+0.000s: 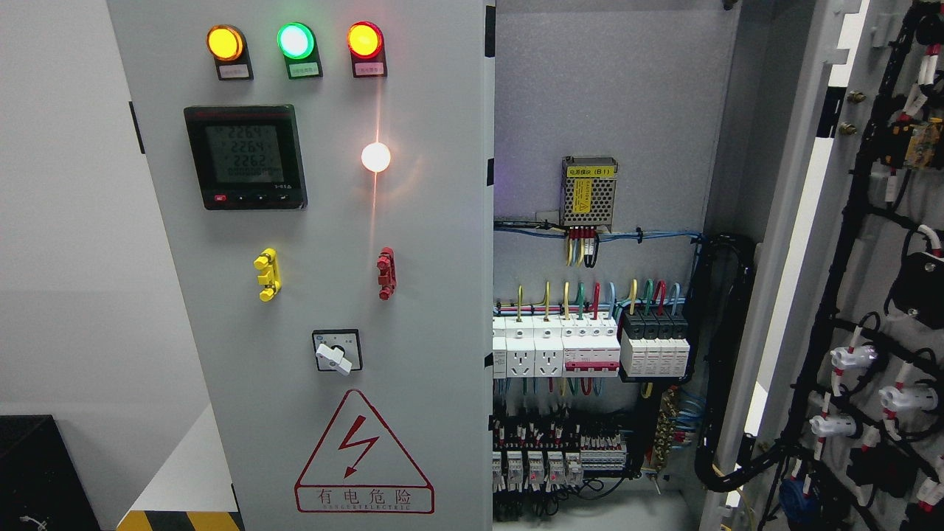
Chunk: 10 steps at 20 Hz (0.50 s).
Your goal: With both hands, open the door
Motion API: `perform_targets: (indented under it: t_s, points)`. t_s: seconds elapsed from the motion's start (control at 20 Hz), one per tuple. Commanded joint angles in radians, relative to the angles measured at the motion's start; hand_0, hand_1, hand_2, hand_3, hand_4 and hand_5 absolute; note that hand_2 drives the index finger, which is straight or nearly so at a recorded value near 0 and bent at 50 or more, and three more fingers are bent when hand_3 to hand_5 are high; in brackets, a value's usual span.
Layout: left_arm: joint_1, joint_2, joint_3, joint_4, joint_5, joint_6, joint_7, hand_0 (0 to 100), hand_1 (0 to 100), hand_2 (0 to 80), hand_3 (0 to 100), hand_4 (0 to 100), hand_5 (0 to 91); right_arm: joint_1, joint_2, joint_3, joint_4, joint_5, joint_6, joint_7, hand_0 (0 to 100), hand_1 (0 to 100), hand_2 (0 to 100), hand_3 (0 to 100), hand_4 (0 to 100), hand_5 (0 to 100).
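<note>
A grey electrical cabinet fills the head view. Its left door [413,243] is closed and carries three lit indicator lamps [295,40], a digital meter [245,156], a yellow handle [266,274], a red handle [386,273], a white rotary switch [335,354] and a red high-voltage warning triangle [363,461]. The right door [877,295] is swung wide open at the picture's right, its inner face with black cable bundles and white connectors turned toward me. Inside the open bay sit a power supply [588,192] and rows of breakers [582,346]. Neither of my hands shows.
A white wall stands to the left of the cabinet. A black box [37,472] sits at the lower left. Yellow-black hazard tape [181,521] marks the floor beside the cabinet's base. Terminal blocks and relays [560,450] fill the bay's lower part.
</note>
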Motion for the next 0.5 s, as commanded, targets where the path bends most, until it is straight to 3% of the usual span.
perform_targets:
  t_s: [0.0,0.1,0.45]
  points:
    - [-0.001,-0.012,-0.032,0.001,0.000,0.000,0.000,0,0,0.0,0,0,0.0,-0.022,-0.018,0.043,-0.347,0.000,-0.194,-0.004,19,0,0,0,0,0]
    - [-0.001,-0.010,-0.032,0.001,0.000,0.000,0.000,0,0,0.0,0,0,0.0,-0.050,-0.019,0.043,-0.344,0.000,-0.305,-0.007,19,0,0,0,0,0]
    - [-0.001,-0.012,-0.032,0.000,0.000,0.000,0.000,0,0,0.0,0,0,0.0,-0.195,-0.018,0.048,-0.350,0.000,-0.315,-0.005,19,0,0,0,0,0]
